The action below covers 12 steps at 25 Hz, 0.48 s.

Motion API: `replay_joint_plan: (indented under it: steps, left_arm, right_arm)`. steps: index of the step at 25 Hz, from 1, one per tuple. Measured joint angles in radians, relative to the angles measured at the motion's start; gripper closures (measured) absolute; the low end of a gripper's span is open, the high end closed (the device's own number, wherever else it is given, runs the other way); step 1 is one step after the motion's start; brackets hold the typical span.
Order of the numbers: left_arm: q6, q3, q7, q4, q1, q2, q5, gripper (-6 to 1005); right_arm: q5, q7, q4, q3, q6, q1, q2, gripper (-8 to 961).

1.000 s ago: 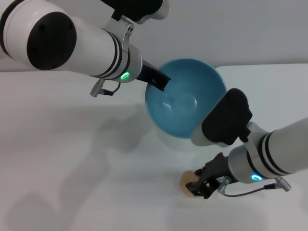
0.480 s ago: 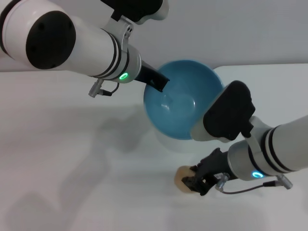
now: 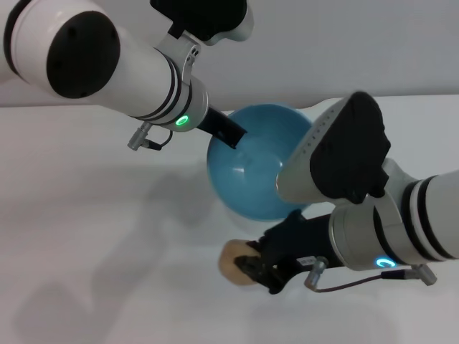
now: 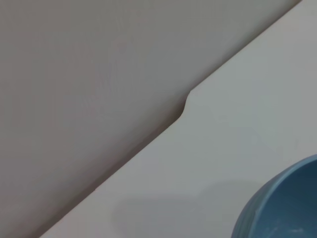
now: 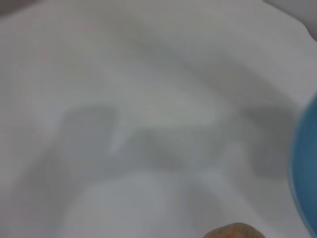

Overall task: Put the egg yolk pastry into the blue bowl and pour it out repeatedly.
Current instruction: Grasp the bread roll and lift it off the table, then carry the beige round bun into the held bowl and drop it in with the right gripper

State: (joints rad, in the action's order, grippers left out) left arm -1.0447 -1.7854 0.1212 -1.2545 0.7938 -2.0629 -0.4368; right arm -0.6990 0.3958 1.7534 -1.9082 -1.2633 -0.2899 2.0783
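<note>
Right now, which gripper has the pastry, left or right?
The right gripper, raised above the table, is shut on the egg yolk pastry. The left gripper is instead clamped on the rim of the tilted blue bowl.

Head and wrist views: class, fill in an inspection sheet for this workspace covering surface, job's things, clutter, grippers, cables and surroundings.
Surface: white table, arm shadows on it.
Job's things: blue bowl tilted, empty; egg yolk pastry outside it.
Clutter: nothing seen.
Grippers: left gripper clamped on the bowl's rim; right gripper shut on the pastry.
Cables: short grey cable at the right wrist.
Surroundings: plain grey wall.
</note>
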Motion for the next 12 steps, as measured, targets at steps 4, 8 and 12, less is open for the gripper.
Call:
replay_joint_plan:
  steps: [4, 8, 12]
  left_arm:
    - [-0.032, -0.008, -0.004, 0.001, 0.011, -0.005, 0.047, 989]
    - [-0.047, -0.012, -0.008, 0.002, 0.016, -0.005, 0.061, 989]
    - [-0.065, -0.012, -0.008, 0.004, 0.018, -0.005, 0.064, 990]
  right_arm:
    - [-0.029, 0.009, 0.062, 0.001, -0.012, 0.001, 0.0, 804]
    - [-0.029, 0.01, 0.117, 0.005, -0.028, 0.002, -0.001, 831]
    - [-0.03, 0.01, 0.177, 0.02, -0.053, 0.002, -0.001, 849]
